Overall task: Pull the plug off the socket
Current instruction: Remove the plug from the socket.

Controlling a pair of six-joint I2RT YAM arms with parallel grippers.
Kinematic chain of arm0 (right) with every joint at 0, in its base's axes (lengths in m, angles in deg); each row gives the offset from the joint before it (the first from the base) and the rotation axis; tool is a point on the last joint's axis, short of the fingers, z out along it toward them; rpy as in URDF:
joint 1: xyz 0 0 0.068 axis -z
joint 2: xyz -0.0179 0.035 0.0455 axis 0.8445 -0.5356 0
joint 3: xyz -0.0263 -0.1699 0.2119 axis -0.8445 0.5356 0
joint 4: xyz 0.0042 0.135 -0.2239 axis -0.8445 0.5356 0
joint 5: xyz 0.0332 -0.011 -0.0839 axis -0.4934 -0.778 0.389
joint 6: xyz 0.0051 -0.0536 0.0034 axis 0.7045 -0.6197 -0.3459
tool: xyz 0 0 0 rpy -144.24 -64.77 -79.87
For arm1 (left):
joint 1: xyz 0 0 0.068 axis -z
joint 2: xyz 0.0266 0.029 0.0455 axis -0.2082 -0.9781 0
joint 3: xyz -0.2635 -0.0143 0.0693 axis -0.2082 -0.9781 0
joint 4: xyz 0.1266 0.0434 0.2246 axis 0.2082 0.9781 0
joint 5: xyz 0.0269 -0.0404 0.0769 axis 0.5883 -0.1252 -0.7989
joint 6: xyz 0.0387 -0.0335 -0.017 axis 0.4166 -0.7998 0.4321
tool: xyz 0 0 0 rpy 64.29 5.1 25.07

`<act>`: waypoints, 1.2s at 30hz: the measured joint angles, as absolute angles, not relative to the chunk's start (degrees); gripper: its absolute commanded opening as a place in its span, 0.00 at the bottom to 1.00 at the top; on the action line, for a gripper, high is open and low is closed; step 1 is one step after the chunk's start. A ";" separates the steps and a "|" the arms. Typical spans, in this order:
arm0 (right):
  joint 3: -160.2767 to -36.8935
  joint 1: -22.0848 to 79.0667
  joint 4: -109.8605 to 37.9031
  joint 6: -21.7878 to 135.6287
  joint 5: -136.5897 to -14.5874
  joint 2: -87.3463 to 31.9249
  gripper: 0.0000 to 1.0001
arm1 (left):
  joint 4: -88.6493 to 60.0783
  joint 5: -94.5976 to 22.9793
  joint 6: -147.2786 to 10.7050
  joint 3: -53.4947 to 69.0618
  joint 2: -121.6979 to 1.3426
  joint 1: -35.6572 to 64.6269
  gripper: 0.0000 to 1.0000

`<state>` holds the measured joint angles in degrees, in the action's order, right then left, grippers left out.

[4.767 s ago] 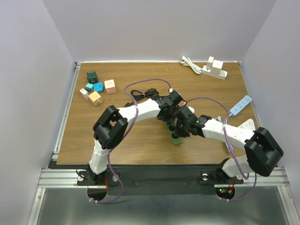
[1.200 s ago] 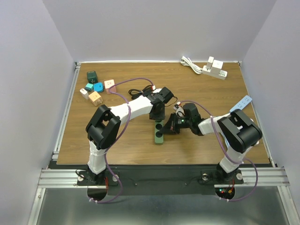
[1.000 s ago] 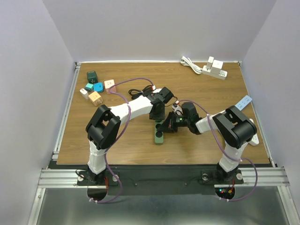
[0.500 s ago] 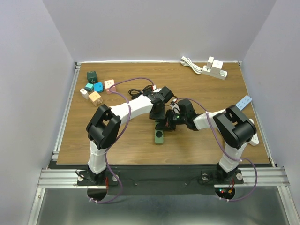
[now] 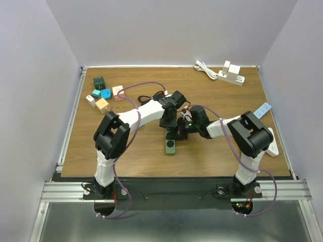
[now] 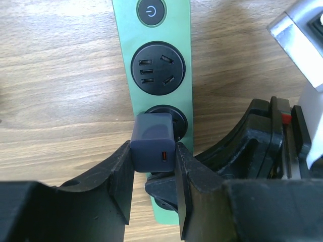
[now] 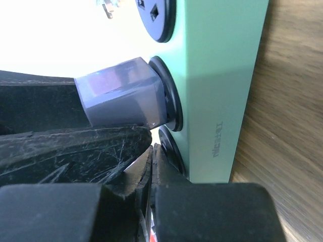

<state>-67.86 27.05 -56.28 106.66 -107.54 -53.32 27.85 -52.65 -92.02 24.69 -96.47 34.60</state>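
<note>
On the tabletop (image 5: pixel 222 151), middle: braced for the pull
Over the last second, brought the right end effector (image 7: pixel 151 151), pressed together on nothing, in against the green power strip (image 6: pixel 160 50) beside the plug (image 6: pixel 153 138); left end effector (image 6: pixel 153 151) pinching that plug, seemingly not yet out of its socket (image 6: pixel 180 119), second from the switch (image 6: pixel 151 11). Likely ready to pull, strip held down

White arms (image 5: pixel 147 112), black joints (image 5: pixel 115 139), purple cables (image 5: pixel 144 85)
</note>
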 measured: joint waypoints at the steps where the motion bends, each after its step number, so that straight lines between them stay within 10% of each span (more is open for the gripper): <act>1: -68.01 27.05 -56.37 106.66 -107.72 -53.59 0.00 | 28.11 -52.67 -91.82 24.91 -96.47 34.51 0.00; 36: -70.85 26.02 -59.12 106.14 -107.50 -56.95 0.01 | 9.36 -37.98 -95.06 5.00 -84.01 24.89 0.00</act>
